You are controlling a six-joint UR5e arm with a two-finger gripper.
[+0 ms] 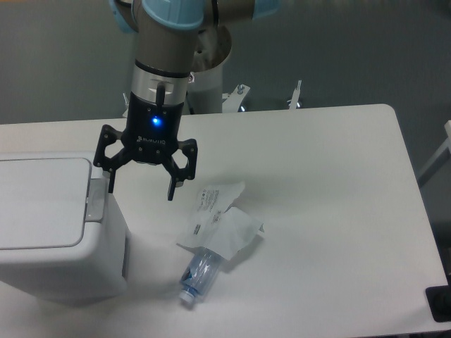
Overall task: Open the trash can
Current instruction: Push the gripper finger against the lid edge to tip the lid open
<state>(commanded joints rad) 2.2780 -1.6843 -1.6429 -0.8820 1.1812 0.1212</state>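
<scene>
The trash can (56, 246) is a large boxy white bin at the left edge of the table, partly cut off by the frame. Its flat white lid (39, 204) lies closed. A small grey latch strip (95, 201) sits at the lid's right edge. My gripper (139, 186) hangs from the arm just right of the can's upper right corner. It is open and empty, with its left fingertip (110, 184) close above the latch strip and its right fingertip (170, 193) over the table.
A crumpled white paper wrapper (220, 224) lies on the white table (324, 183) right of the gripper. A clear plastic bottle (199, 274) lies partly under it, cap toward the front edge. The robot's base post (208, 84) stands behind the table.
</scene>
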